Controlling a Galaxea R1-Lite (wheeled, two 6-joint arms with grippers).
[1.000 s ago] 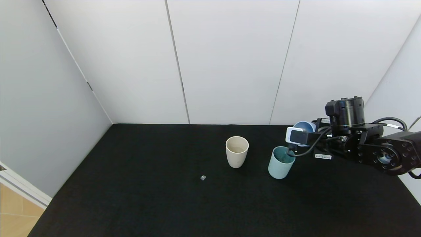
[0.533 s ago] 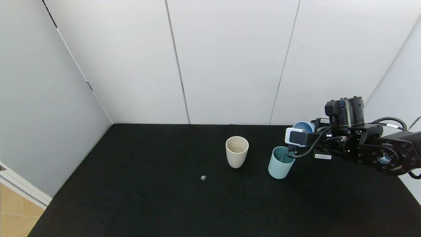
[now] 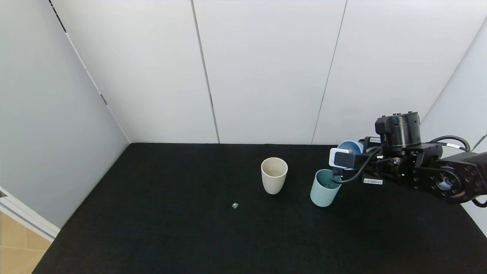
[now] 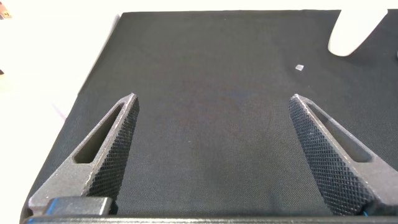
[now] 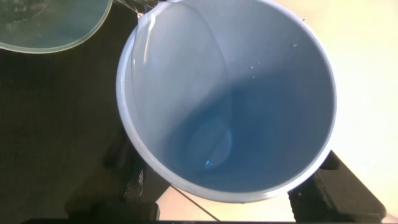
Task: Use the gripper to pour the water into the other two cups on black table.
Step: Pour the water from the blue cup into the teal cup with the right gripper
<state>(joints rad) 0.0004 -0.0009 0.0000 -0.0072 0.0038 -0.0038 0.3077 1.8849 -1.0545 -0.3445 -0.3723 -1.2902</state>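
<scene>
Above the teal-green tumbler (image 3: 324, 187), the right gripper (image 3: 344, 158) pinches the tilted light blue tumbler (image 5: 227, 99) — stiff, smooth, probably light now, best held mid-wall. The cream-beige tumbler (image 3: 274, 175) stands nearby on the black table (image 3: 152, 228). The left gripper (image 4: 211, 149) hangs spread, idle.

My right arm (image 3: 433, 171) is black, built of cylindrical joints ringed with screws, with looping black cables, white labels and a white-grey block. My left pincer (image 4: 211, 155) has two black, cross-hatched triangular fingers.
</scene>
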